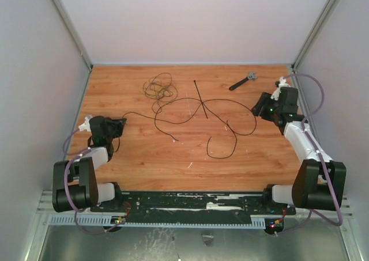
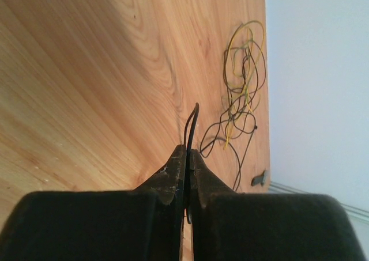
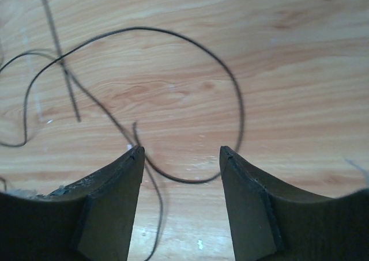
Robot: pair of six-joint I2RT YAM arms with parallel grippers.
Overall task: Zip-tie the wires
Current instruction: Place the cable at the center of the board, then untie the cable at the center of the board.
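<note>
On the wooden table (image 1: 144, 163), the left gripper (image 1: 122, 123) was clamped shut on a strand of the wires (image 1: 222, 102), a small arch of dark wire rising from between its closed jaws in the left wrist view, while the right gripper (image 1: 256, 108) stood with its jaws apart and nothing held, a loose curve of wire lying on the boards between and just beyond its fingertips (image 3: 136, 152). The wires sprawled in wide loops across the middle of the table from one arm to the other, with a tighter tangle at the far left-centre. The zip tie (image 1: 200, 99) lay flat and untouched among them, between the two arms and towards the far side, its long axis running roughly from far to near with a slight lean to the right at its near end, where a strand crossed it. It lay to the left of the right gripper and looked nearer to that arm than to the left one, which was occupied. By these pictures the free right gripper seemed the likelier one to fetch it, reaching leftwards and closing across the strip's narrow width. A dark-handled tool (image 1: 243, 81) lay apart at the far right, just beyond the right gripper
</note>
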